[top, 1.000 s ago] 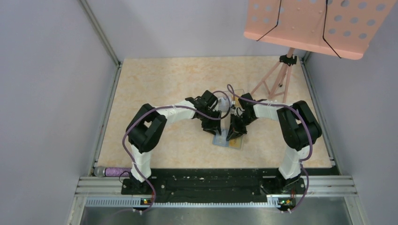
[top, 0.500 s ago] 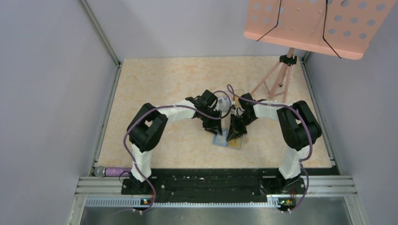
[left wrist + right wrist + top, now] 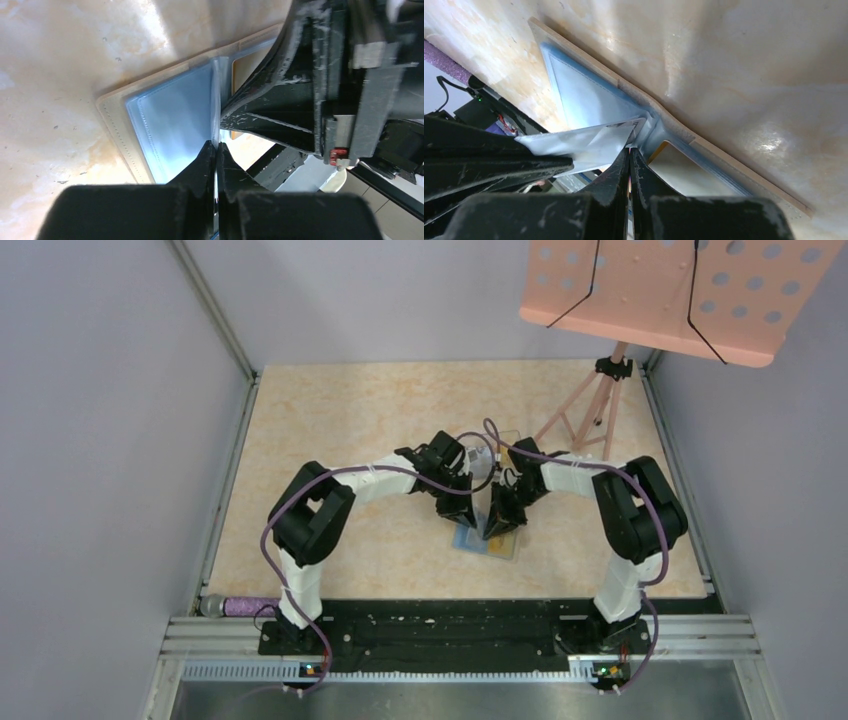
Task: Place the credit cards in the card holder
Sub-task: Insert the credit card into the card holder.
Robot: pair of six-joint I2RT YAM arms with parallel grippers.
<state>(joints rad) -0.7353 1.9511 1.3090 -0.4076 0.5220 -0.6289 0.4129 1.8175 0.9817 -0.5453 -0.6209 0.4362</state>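
The card holder (image 3: 502,547) lies open on the table, with a tan rim (image 3: 116,125) and blue-grey lining (image 3: 589,102). My left gripper (image 3: 453,512) is shut on one of its clear sleeve leaves (image 3: 216,95) and holds it up on edge. My right gripper (image 3: 495,528) is shut at the wallet's spine (image 3: 630,150) on the base of a clear sleeve leaf, showing an orange line between the fingers. A yellow-edged card (image 3: 684,172) sits in a pocket, also in the left wrist view (image 3: 246,64). The two grippers almost touch.
A pink music stand (image 3: 660,290) hangs over the back right corner, with its tripod legs (image 3: 590,418) on the table close behind my right arm. A purple-handled thing (image 3: 236,606) lies at the near left edge. Grey walls close both sides.
Both arms stay over the wallet. My left gripper has edged slightly toward the right gripper, and has just shut; the right gripper's hold looks the same.
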